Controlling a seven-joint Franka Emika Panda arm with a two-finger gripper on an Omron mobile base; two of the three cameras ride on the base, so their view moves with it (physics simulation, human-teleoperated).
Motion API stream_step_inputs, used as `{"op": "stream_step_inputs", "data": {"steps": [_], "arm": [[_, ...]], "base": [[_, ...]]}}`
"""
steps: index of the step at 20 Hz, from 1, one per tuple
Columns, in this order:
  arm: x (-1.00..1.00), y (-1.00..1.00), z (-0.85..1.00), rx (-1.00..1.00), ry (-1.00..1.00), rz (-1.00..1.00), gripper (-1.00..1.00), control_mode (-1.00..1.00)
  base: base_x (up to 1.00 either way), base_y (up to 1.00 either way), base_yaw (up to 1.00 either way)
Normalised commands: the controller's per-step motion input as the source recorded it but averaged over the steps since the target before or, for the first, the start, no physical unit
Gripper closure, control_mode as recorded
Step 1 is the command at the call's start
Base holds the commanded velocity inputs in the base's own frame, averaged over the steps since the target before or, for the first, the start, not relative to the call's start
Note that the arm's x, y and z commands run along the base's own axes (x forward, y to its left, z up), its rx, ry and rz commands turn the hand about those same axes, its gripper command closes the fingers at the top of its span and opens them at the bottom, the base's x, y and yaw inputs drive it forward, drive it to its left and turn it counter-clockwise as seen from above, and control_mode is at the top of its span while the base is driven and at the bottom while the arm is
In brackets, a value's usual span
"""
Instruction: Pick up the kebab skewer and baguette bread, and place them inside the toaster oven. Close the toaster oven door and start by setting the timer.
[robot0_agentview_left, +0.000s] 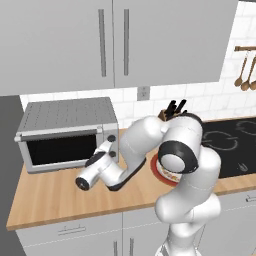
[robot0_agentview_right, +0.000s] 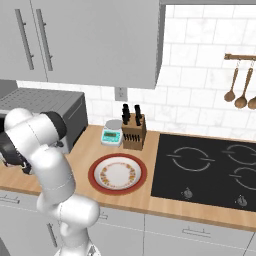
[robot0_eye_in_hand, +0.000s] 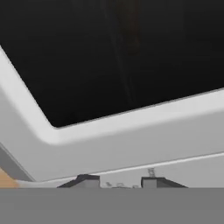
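The toaster oven (robot0_agentview_left: 65, 120) stands at the left end of the counter, and its grey side (robot0_agentview_right: 75, 117) shows behind my arm in the right base view. The toaster oven door (robot0_agentview_left: 60, 150) is closed. Close up, its dark glass and silver frame (robot0_eye_in_hand: 109, 52) take up most of the hand view. My gripper (robot0_agentview_left: 109, 148) reaches the oven's right panel, where the black knobs are. Its fingertips (robot0_eye_in_hand: 83, 179) stand a little apart at the bottom of the hand view, open and holding nothing. The kebab skewer and the baguette bread are hidden.
A red-rimmed plate (robot0_agentview_right: 117, 173) lies on the counter right of the oven, with nothing on it. Behind it stand a knife block (robot0_agentview_right: 134, 131) and a small scale (robot0_agentview_right: 112, 134). A black cooktop (robot0_agentview_right: 210, 170) is at the right. Wooden spoons (robot0_agentview_right: 240, 95) hang on the wall.
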Motion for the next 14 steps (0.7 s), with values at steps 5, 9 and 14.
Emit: {"op": "stream_step_inputs", "data": {"steps": [5, 9, 14], "arm": [[0.02, -0.35, -0.05, 0.2, -0.04, 0.0, 1.0, -1.0], [0.07, -0.44, -0.16, 0.15, -0.1, 0.03, 1.0, -1.0], [0.0, -0.43, -0.15, 0.18, -0.09, 0.04, 1.0, -1.0]], "base": [[0.0, 0.0, 0.0], [0.0, 0.0, 0.0], [0.0, 0.0, 0.0]]}}
